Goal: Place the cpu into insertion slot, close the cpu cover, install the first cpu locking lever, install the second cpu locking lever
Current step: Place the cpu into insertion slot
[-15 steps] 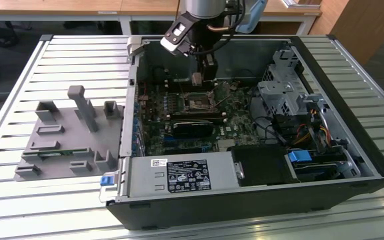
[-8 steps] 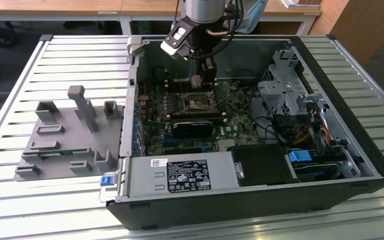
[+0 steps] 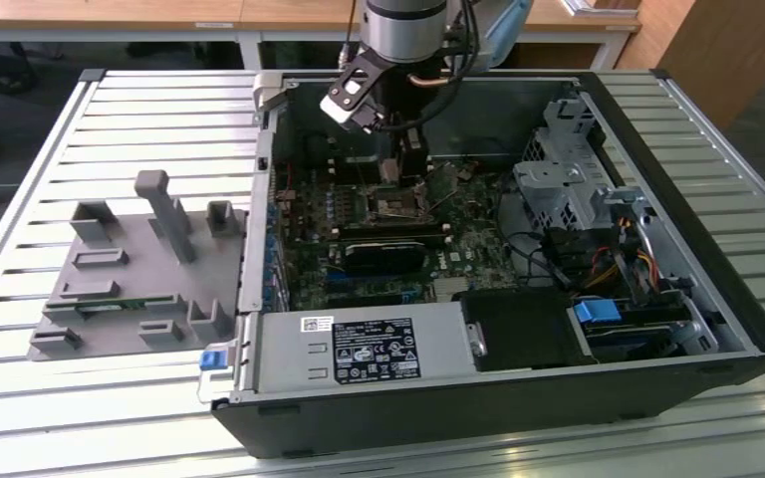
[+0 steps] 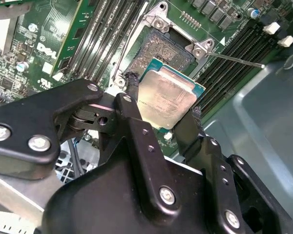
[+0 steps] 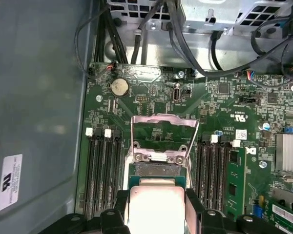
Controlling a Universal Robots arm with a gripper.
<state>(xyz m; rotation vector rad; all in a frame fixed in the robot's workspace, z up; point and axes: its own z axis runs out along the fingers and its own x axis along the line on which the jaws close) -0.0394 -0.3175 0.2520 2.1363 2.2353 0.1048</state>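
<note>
Step one I reckon: gripper (image 4: 164,97) is pinching the cpu (image 5: 156,207) by its edges just over the bare slot (image 4: 161,48), cover (image 5: 163,119) flipped up, and it'll want lining up dead square to drop in.

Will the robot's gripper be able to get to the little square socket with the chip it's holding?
Probably yes. The gripper holds the cpu close to the insertion slot, which lies uncovered. The cpu cover is swung up, and nothing seems to sit between chip and slot.
</note>
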